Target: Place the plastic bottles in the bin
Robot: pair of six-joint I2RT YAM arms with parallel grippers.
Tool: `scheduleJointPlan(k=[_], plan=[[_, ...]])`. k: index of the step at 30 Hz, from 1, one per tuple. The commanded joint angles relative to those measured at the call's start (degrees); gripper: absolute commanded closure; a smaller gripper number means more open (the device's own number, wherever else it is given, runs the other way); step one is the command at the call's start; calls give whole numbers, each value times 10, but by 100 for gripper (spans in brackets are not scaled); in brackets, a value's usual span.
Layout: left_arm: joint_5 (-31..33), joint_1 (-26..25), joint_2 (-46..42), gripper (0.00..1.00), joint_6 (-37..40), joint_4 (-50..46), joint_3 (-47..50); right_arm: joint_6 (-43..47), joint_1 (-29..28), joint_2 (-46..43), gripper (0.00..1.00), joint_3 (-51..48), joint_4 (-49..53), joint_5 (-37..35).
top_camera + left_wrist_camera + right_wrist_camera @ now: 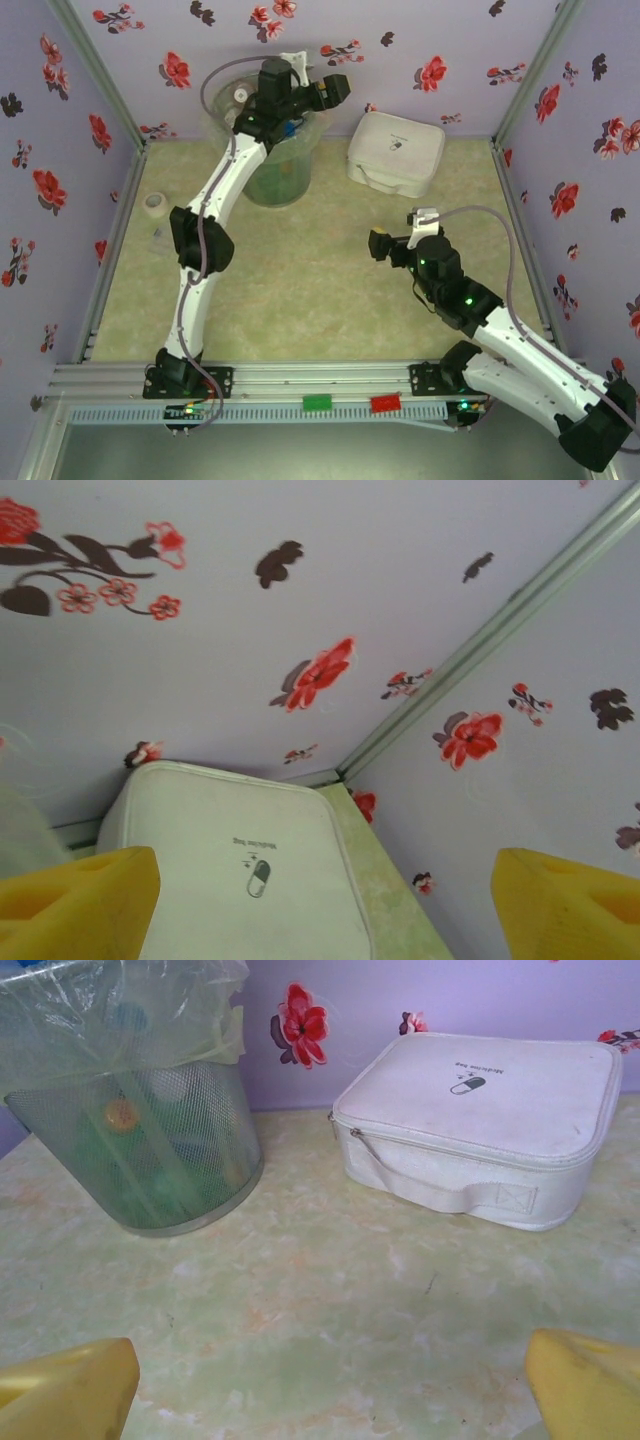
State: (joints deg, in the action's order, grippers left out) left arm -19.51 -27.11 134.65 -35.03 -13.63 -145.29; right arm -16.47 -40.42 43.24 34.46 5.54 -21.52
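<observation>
The white-and-black left arm (213,195) is stretched far forward from its base and bent at the elbow. Its black left end effector (334,90) is carried at the far side and turned toward the right. In the left wrist view, its yellow fingers (75,900) are seen spread wide with nothing between them. The white-and-black right arm (520,345) is folded low, and its black right end effector (384,245) is pointed left. In the right wrist view, its yellow pads (70,1390) are likewise parted wide and empty.

Probably a lab test booth: floral-papered walls (450,25), aluminium rail frame (300,376).
</observation>
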Motion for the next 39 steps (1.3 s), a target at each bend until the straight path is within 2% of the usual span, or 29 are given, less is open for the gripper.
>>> scheduleJointPlan(k=[1, 6, 9, 15, 19, 23, 29, 33, 35, 37, 39], plan=[[29, 9, -27, 12, 8, -3, 18, 13, 4, -10, 0, -10, 4, -26], [22, 9, -68, 11, 15, 5, 49, 43, 17, -1, 0, -16, -9, -52], [6, 8, -106, 1, 20, 4, 67, 65, 48, 12, 0, -19, -12, -84], [-1, 6, -230, 0, 67, 6, 166, 90, 169, 46, 0, -65, -86, -71], [24, 7, -352, 0, 100, 33, 320, 67, 272, 79, 0, -115, -187, -39], [83, 15, -481, 0, 111, 96, 527, 65, 320, 146, 0, -142, -273, -37], [212, 59, -639, 0, 134, 84, 788, 110, 334, 283, 0, -142, -387, -27], [288, 98, -710, 0, 157, 58, 921, 120, 353, 341, 0, -143, -485, 12], [337, 107, -739, 0, 173, 53, 978, 108, 373, 384, 0, -144, -544, 19], [382, 110, -756, 0, 196, 65, 1023, 93, 393, 428, 0, -138, -568, 57], [420, 114, -760, 0, 207, 80, 1057, 97, 395, 470, 0, -137, -609, 68]])
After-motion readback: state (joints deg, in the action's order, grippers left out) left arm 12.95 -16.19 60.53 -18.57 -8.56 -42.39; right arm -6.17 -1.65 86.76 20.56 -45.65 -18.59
